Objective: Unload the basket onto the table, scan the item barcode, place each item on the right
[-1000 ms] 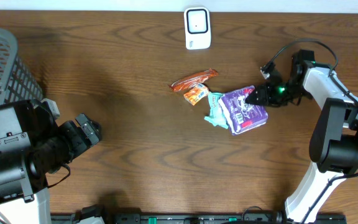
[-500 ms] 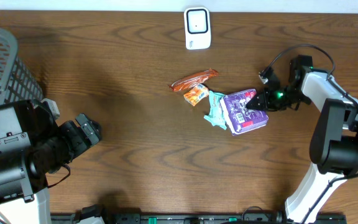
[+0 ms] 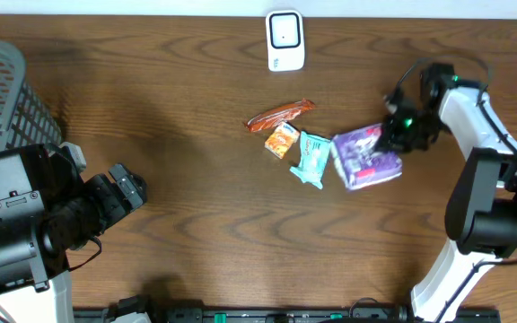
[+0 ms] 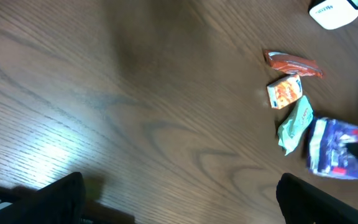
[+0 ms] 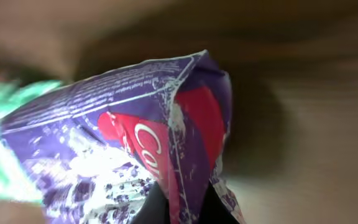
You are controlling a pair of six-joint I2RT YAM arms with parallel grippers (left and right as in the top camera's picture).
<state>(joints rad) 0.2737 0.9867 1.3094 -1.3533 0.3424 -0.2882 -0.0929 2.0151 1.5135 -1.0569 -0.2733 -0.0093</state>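
Where the right gripper (image 3: 391,136) clamps its jaws on one edge, the purple pouch (image 3: 366,157) sits right of centre on the table (image 3: 196,233). Leftward from it lie one teal packet (image 3: 312,158), one small orange packet (image 3: 282,139) and one red-orange wrapper (image 3: 281,115). One white scanner (image 3: 285,40) stands at the far edge, one grey basket (image 3: 7,99) far left. The left gripper (image 3: 128,187) has its jaws wide apart, holding nothing.

Mock shop checkout; white barcode scanner (image 3: 285,40), grey basket (image 3: 3,85), snack packets (image 3: 312,159) on wooden table (image 3: 196,188)

glossy crinkled purple packet (image 3: 362,161), matt wood-grain table (image 3: 196,206)
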